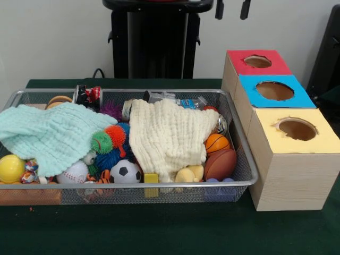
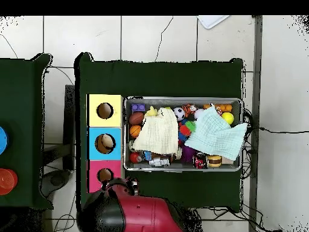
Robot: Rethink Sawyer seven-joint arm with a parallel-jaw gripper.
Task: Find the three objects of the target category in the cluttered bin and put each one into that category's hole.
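The wire mesh bin [image 1: 249,159] lies on the green table, full of clutter, and also shows in the overhead view [image 2: 181,99]. A mint cloth [image 1: 53,135] and a cream cloth [image 1: 167,135] cover much of it. A bit of orange plush with black stripes, the tiger [image 1: 104,176], peeks out at the front between a baseball and a soccer ball. The monkey and any third plush toy are hidden. The red-surrounded hole [image 1: 257,61] is at the far end of the wooden box [image 2: 105,175]. My gripper [image 1: 232,9] hangs drawn back above that end, open and empty.
The blue-surrounded hole [image 1: 274,91] and yellow-surrounded hole [image 1: 297,129] sit nearer the camera on the same box. Spiky rubber balls [image 1: 109,139], a soccer ball [image 1: 126,171], a basketball [image 1: 217,142], a football [image 1: 220,163], a yellow ball [image 1: 10,168] and cans [image 1: 87,95] fill the bin.
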